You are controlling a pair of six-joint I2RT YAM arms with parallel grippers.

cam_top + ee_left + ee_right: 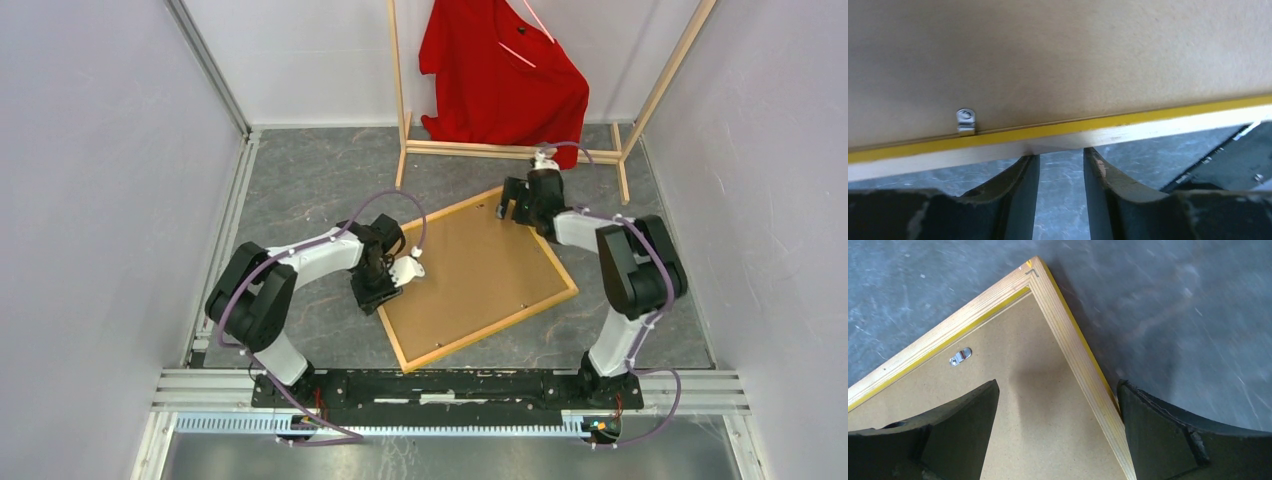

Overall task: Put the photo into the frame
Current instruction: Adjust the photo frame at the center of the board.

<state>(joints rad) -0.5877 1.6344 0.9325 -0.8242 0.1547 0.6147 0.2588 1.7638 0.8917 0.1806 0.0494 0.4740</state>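
Note:
The frame [492, 329] lies face down on the grey table, light wood back up, with a yellow strip along its inner edge. A plain brown backing board [475, 270] fills it. The photo is hidden. My left gripper [390, 290] is at the frame's left edge. In the left wrist view my left gripper [1060, 154] is slightly open and empty, with its tips against the frame's wood edge [1148, 127]. My right gripper [515, 205] is open near the far corner. In the right wrist view my right gripper [1057, 385] has one finger over the board [1038, 430] and one outside the frame's rail [1068, 345].
A wooden clothes rack [500, 150] with a red shirt [500, 70] stands at the back, close behind my right gripper. Small metal clips [966, 121] [960, 356] sit on the board near the frame's edge. White walls close in both sides.

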